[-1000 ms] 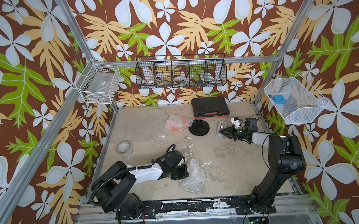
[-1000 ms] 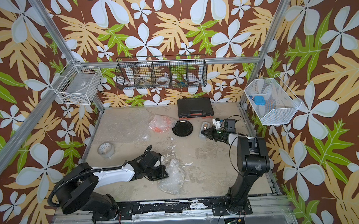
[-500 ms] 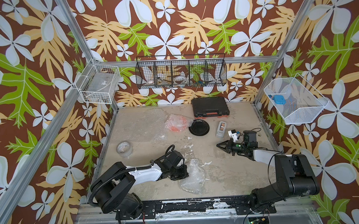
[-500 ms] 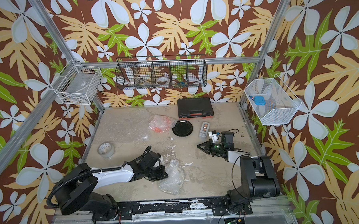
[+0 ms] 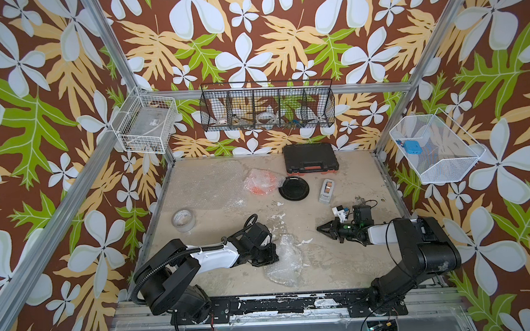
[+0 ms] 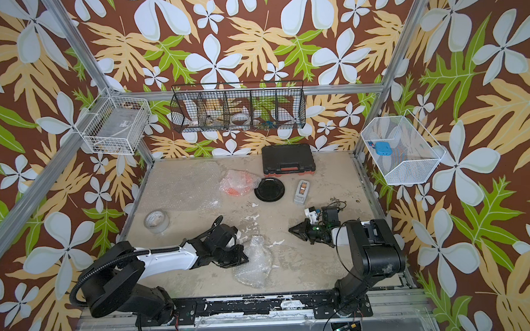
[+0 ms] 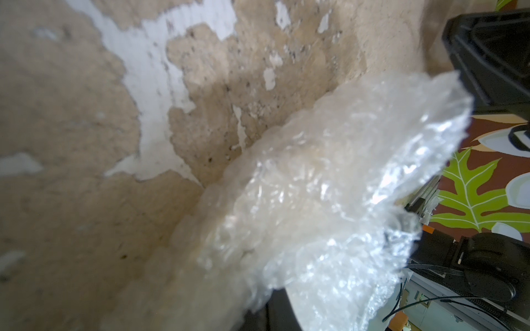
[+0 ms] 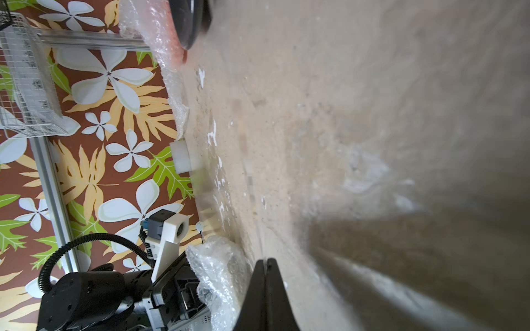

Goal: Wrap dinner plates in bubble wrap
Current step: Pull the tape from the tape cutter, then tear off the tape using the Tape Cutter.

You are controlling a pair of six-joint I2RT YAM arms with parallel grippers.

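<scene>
A crumpled bundle of bubble wrap (image 5: 284, 260) (image 6: 255, 263) lies at the front middle of the table; something pale shows through it in the left wrist view (image 7: 301, 186). My left gripper (image 5: 270, 255) lies low at the bundle's left edge, shut on the bubble wrap, which hides its fingertips. My right gripper (image 5: 319, 229) (image 8: 266, 262) points left over bare table to the right of the bundle, shut and holding nothing. At the back middle the orange plate (image 5: 260, 183) sits inside more bubble wrap, and the bare black plate (image 5: 293, 187) rests beside it. A flat bubble wrap sheet (image 5: 203, 187) lies at the back left.
A whitish tape roll (image 5: 183, 220) stands at the left. A black case (image 5: 311, 161) lies against the back wall, and a small grey box (image 5: 327, 190) sits right of the black plate. Wire baskets (image 5: 267, 110) hang on the walls.
The right arm has drawn back towards the front, and its shut gripper has moved from beside the grey box to the table's middle right. The left arm and bundle have stayed put.
</scene>
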